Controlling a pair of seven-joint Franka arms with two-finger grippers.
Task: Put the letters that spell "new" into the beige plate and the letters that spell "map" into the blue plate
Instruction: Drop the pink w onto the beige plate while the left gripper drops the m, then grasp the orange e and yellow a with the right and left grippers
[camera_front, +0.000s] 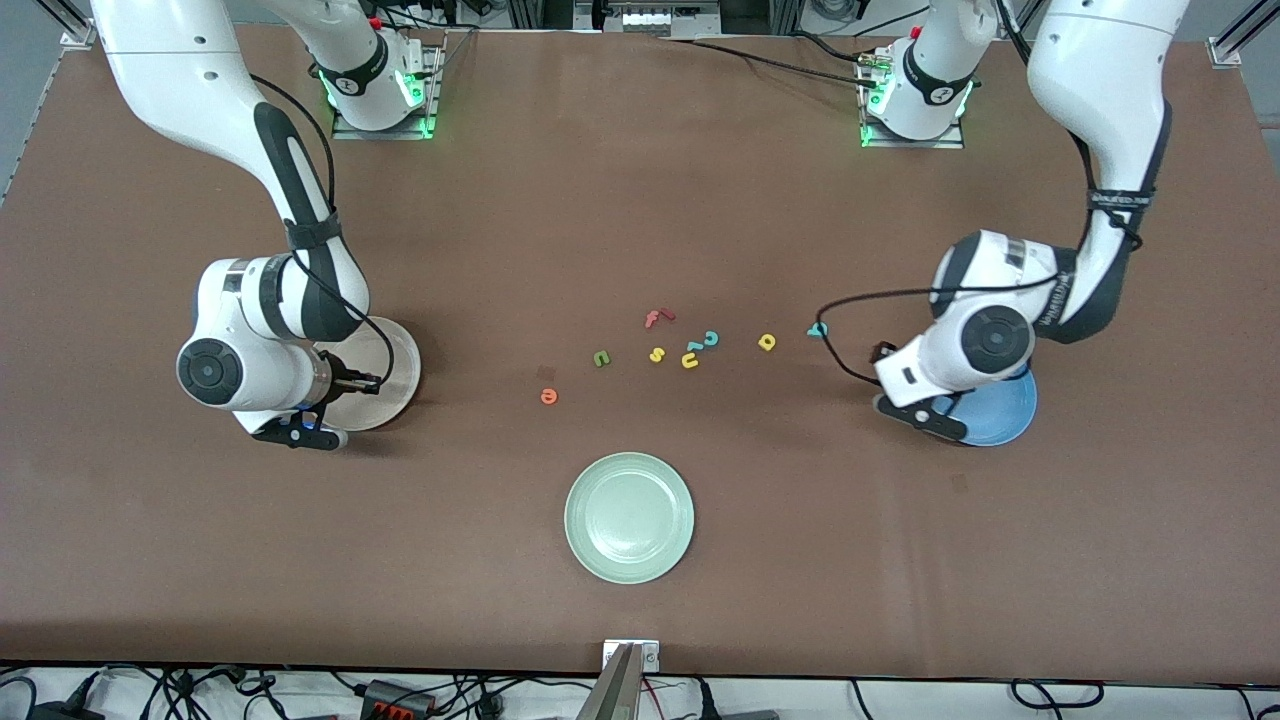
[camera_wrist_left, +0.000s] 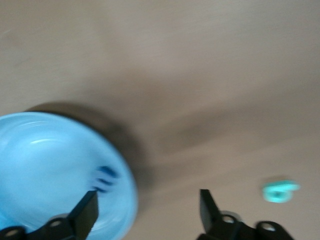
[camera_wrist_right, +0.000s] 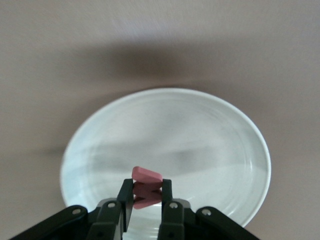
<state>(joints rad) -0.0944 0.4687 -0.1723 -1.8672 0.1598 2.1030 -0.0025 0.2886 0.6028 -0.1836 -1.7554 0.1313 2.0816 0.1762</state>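
Observation:
My right gripper (camera_wrist_right: 146, 194) is shut on the pinkish-red "w" (camera_wrist_right: 147, 175) and holds it just above the beige plate (camera_wrist_right: 200, 130), which lies at the right arm's end of the table (camera_front: 395, 350). My left gripper (camera_wrist_left: 147, 201) is open over the rim of the blue plate (camera_wrist_left: 45, 160). The blue "m" (camera_wrist_left: 105, 178) lies in that plate. The teal "p" (camera_front: 817, 329) lies on the table close to the blue plate (camera_front: 1005, 412). In the middle of the table lie the yellow "a" (camera_front: 766, 342), the green "n" (camera_front: 601, 358) and the orange "e" (camera_front: 548, 397).
A pale green plate (camera_front: 628, 516) sits nearer the front camera than the letters. Among the letters lie a red "f" (camera_front: 658, 318), a yellow "s" (camera_front: 657, 354), a yellow "u" (camera_front: 690, 360) and a teal hook-shaped letter (camera_front: 710, 339).

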